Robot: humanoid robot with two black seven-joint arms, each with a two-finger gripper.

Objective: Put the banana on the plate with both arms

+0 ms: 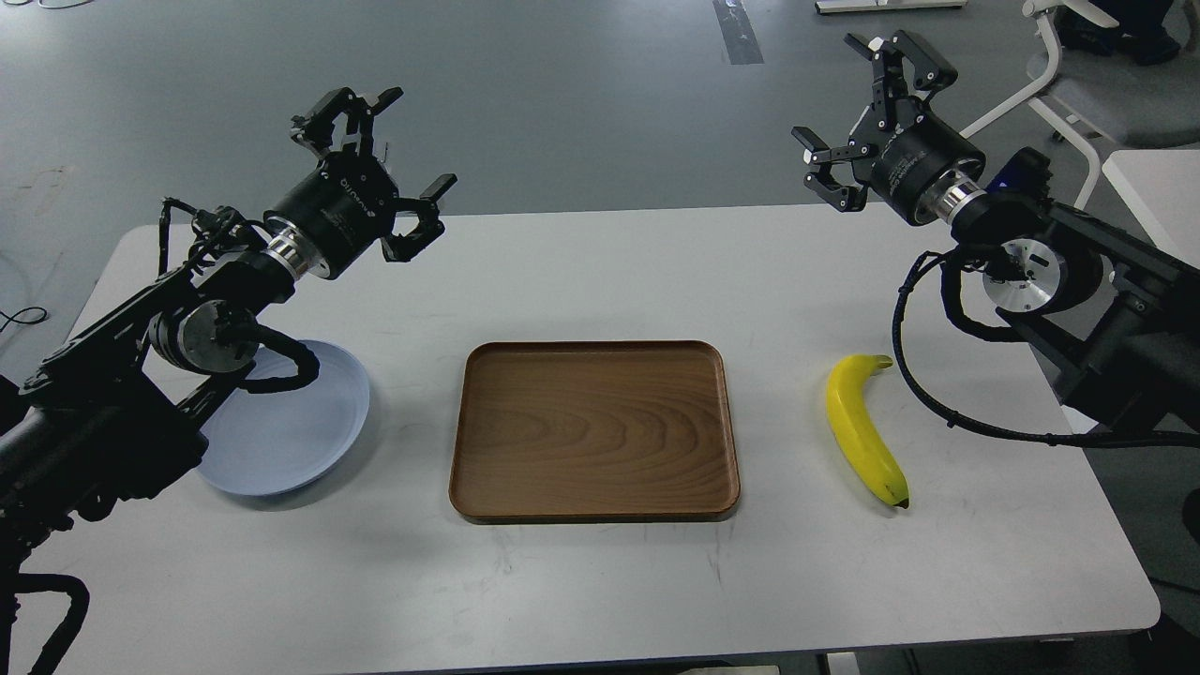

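Observation:
The yellow banana point(862, 431) lies on the white table at the right, its dark tip toward me. The pale blue-grey plate point(291, 427) lies at the left, partly hidden behind my left arm. My left gripper point(380, 159) is open and empty, raised above the table's far left, well beyond the plate. My right gripper point(867, 112) is open and empty, raised beyond the table's far right edge, far above and behind the banana.
A rectangular brown wooden tray point(594, 429) lies in the middle of the white table point(600, 581), between plate and banana. A white chair point(1078, 75) and another white table point(1158, 192) stand at the back right. Black cables loop from both arms.

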